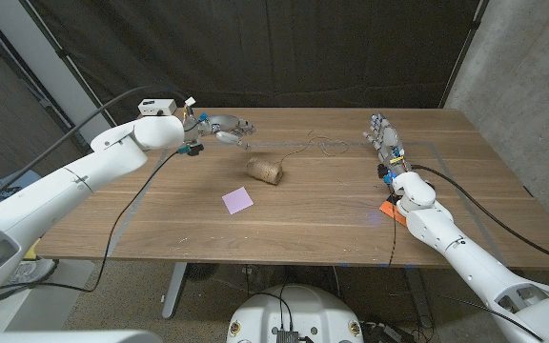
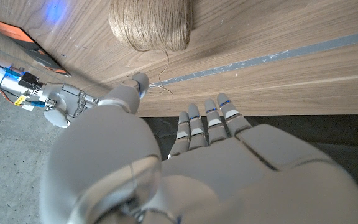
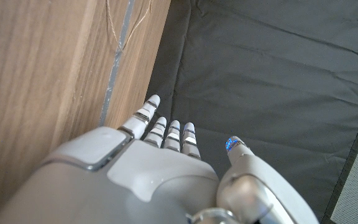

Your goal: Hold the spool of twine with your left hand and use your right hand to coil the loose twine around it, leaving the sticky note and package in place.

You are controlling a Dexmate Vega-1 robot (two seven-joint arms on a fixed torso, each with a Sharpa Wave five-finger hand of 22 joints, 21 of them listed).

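worktop (image 1: 351, 224) of wood, seen from the robot's head, with the task not yet begun. nearest the robot on the right, an orange package (image 1: 392, 209) lies partly hidden under the right forearm, touching or just below it. left of centre and somewhat farther out lies the purple sticky note (image 1: 238, 199), apart from everything else. just beyond it, near the middle of the worktop, rests the spool of twine (image 1: 266, 170) on its side; no hand touches it. from the spool the loose twine (image 1: 317, 146) trails away to the right and far side, ending in a small tangle near the right hand. the right hand (image 1: 386, 140) hovers edge-on above the right of the worktop, fingers extended and close together, holding nothing; the right wrist view shows those fingers (image 3: 166, 132) straight, past the far edge of the wood. the left hand (image 1: 219, 127) hovers at the far left, beyond and to the left of the spool, fingers spread and empty, well apart from it. judged from this layout, nothing is done: the left hand has yet to come down and grip the spool, the right has yet to take up the strand, and all coiling is left. note and package sit undisturbed.
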